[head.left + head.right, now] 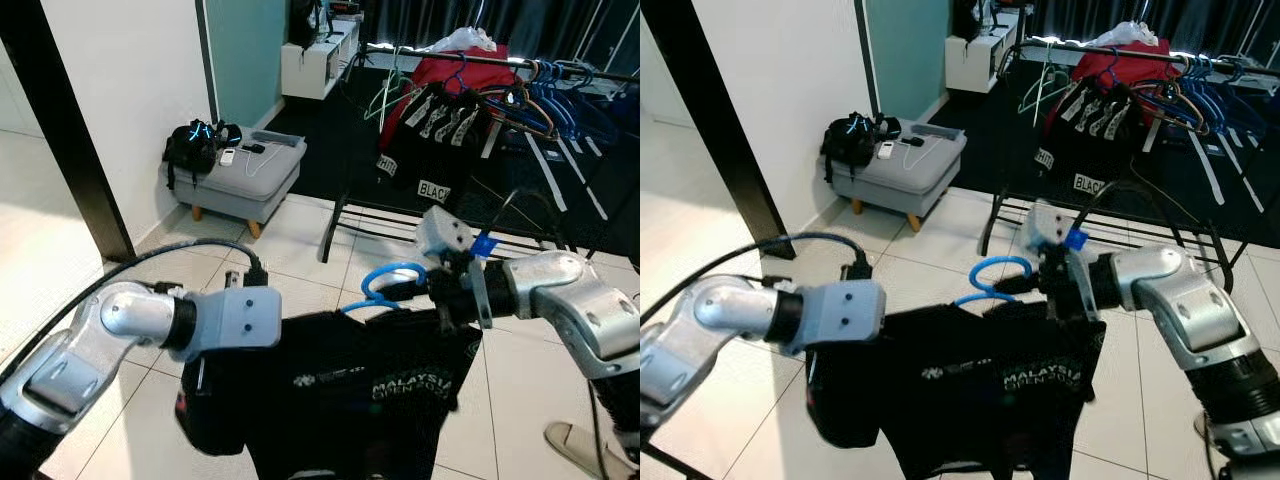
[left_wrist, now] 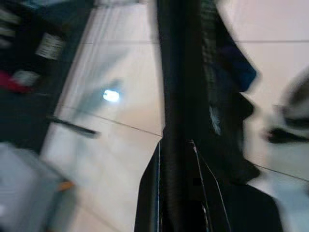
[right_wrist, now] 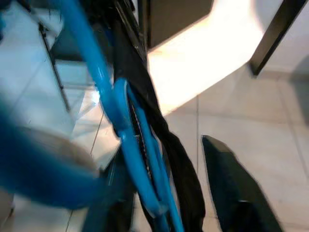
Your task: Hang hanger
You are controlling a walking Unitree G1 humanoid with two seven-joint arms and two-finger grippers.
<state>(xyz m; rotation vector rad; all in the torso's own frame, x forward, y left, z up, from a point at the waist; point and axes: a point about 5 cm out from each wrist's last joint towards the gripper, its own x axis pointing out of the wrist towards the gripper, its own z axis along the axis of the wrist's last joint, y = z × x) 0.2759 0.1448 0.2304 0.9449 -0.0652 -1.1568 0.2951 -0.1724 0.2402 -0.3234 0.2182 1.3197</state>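
- light, stiff blue hanger [image 1: 392, 285] carrying a soft black t-shirt [image 1: 350, 395]; likely to swing and sag, the cloth limp and prone to slipping off the shoulders.
- best taken at the neck just below the hook, leaving the loop free to catch the rail.
- right tool [image 1: 440, 290] open around the hanger's neck, hook loop poking out toward 9 o'clock of it, shirt draping down at 6 o'clock.
- left tool [image 1: 200, 375] at the shirt's far shoulder, at 8 o'clock from the hook; seemingly closed on the fabric edge, though blur in the wrist view leaves the pinch unsure.
- clothes rack [image 1: 560, 70] well apart at 1 o'clock from the hanger, already crowded with hung garments [image 1: 445, 125] and other hangers.
- grey footstool [image 1: 245, 175] at 11 o'clock, on the tiled floor [image 1: 300, 260].
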